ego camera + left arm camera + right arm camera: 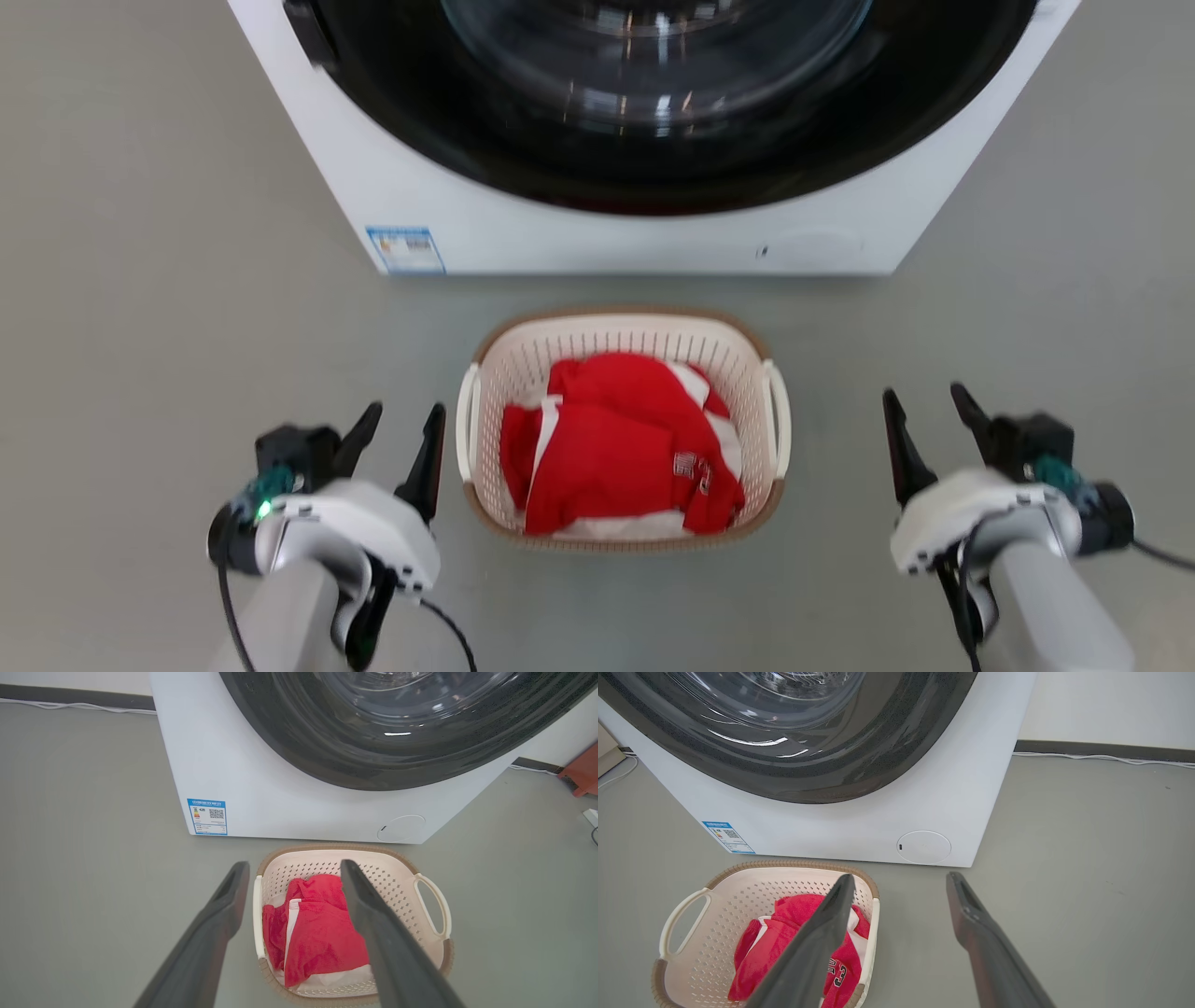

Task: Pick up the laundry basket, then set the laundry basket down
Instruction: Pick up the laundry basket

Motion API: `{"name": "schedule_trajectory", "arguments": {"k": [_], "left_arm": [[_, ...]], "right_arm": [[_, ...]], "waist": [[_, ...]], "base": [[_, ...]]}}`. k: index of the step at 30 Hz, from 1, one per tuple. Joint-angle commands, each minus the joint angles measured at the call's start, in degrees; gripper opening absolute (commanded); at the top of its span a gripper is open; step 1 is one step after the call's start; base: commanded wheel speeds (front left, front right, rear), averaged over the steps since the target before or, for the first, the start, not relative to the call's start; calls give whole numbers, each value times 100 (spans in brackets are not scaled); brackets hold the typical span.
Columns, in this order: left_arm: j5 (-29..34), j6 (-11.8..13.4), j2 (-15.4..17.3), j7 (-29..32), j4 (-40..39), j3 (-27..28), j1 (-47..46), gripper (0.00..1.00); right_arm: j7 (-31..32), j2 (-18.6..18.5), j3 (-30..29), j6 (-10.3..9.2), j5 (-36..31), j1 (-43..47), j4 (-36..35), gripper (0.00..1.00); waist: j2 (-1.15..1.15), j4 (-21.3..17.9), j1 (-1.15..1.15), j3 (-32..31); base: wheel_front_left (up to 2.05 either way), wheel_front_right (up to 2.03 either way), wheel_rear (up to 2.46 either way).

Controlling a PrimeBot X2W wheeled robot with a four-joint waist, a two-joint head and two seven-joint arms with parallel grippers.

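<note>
Both grippers hang high over the floor, one on each side of the basket, fingers pointing toward the washer. The left gripper is above and just outside the basket's left handle. Its fingers are spread moderately and hold nothing. In the head view its inner finger stands close to that handle with a thin strip of floor between them. In the left wrist view the handle lies between the two fingers: one finger lines up over the floor outside the basket, the other over the basket's inside. Neither finger touches the plastic.

The right gripper is farther out from the basket, with clear floor between it and the right handle. It is also parted and holds nothing. In the right wrist view one finger crosses in front of the basket's near side and the other lies over the floor.

The basket stands upright on the floor, squarely between the grippers and just in front of the washer's white front, below its dark round door. A crumpled red and white garment lies inside the basket, reaching about to its brown rim. On the washer, behind the basket's left corner, is a blue label.
</note>
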Motion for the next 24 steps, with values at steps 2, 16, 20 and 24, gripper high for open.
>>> {"name": "schedule_trajectory", "arguments": {"k": [2,16,20,24], "left_arm": [[-161,-34,168,-36,206,-42,-470,100],[-1033,-34,290,-36,1620,-1309,-2233,100],[-1173,-34,329,-36,1816,-1522,-2570,100],[-1263,-34,360,-36,1962,-1731,-2818,100]], "right_arm": [[9,-2,136,35,-49,-416,225,100],[280,-2,147,35,-295,-2055,1852,100],[212,-2,110,35,-420,-2309,2065,100],[132,-2,93,35,-472,-2543,2219,100]], "waist": [[0,84,0,559],[0,149,0,2012],[0,172,0,2266],[0,174,0,2487]], "base": [[0,0,0],[0,0,0],[0,0,0],[0,0,0]]}}
